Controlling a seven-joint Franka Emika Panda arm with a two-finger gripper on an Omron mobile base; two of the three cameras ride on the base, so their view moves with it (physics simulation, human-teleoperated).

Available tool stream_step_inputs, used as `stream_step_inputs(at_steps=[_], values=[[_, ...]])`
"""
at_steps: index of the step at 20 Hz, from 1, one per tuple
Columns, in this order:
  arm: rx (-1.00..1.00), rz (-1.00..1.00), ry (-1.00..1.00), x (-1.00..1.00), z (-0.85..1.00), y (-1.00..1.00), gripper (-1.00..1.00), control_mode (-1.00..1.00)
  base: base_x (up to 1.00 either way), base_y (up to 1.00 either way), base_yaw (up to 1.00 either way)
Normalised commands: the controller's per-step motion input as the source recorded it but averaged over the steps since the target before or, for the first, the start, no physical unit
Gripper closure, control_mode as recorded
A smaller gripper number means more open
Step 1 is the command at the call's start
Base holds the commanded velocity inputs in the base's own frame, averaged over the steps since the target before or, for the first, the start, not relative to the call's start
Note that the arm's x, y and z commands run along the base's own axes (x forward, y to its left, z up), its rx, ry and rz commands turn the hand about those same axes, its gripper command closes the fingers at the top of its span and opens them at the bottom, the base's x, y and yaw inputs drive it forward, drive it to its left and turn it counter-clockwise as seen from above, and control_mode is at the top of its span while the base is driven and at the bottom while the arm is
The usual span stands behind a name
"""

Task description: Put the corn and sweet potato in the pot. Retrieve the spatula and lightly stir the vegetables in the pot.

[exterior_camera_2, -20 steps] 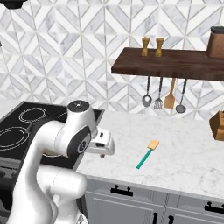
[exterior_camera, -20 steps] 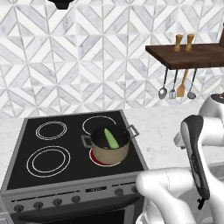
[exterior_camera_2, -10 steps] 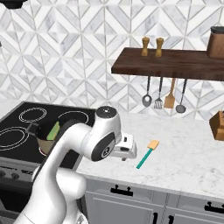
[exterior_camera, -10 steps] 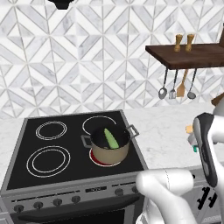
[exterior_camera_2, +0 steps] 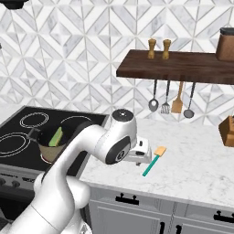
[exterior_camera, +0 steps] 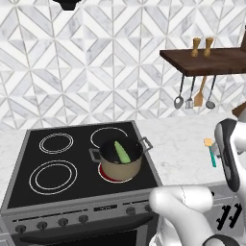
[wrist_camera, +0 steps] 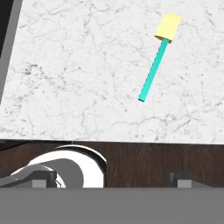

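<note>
My pincer is wide open w/ nothing in it. It hangs over the white marble tabletop, just right of the stove.

The spatula lies flat on the tabletop, a bit ahead of my pincer and not touching it. In the hand view its teal handle end is closer to my fingertips and the tan blade end is farther off. In the right base view the spatula sits just right of my pincer. In the left base view I see the spatula next to my arm.

The pot is well off to the left of my pincer, on the front right burner of the stove. That burner glows red under it. The corn is in the pot, leaning on the rim, tip up. From the right base view the pot & corn are partly behind my arm.

Can't tell if the sweet potato is in the pot, it's too dark in there.

Up past my pincer on the wall is a wood shelf w/ ladles and a wood utensil hanging under it.
</note>
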Motion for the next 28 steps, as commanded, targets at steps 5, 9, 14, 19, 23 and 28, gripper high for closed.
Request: stream_step_inputs(at_steps=[5, 9, 14, 19, 23, 28], values=[[0.0, -0.01, 0.0, 0.17, -0.06, -0.12, -1.0, 1.0, 0.05, -0.04, 0.0], [0.0, 0.0, 0.0, 0.0, 0.0, 0.0, -1.0, 1.0, 0.19, -0.15, -0.01], [0.0, 0.0, 0.0, 0.0, 0.0, 0.0, -1.0, 1.0, 0.21, -0.1, -0.01], [0.0, 0.0, 0.0, 0.0, 0.0, 0.0, -1.0, 1.0, 0.16, -0.14, 0.0], [0.0, 0.0, 0.0, 0.0, 0.0, 0.0, -1.0, 1.0, 0.15, -0.06, 0.0], [0.0, 0.0, 0.0, 0.0, 0.0, 0.0, -1.0, 1.0, 0.19, -0.01, 0.0]])
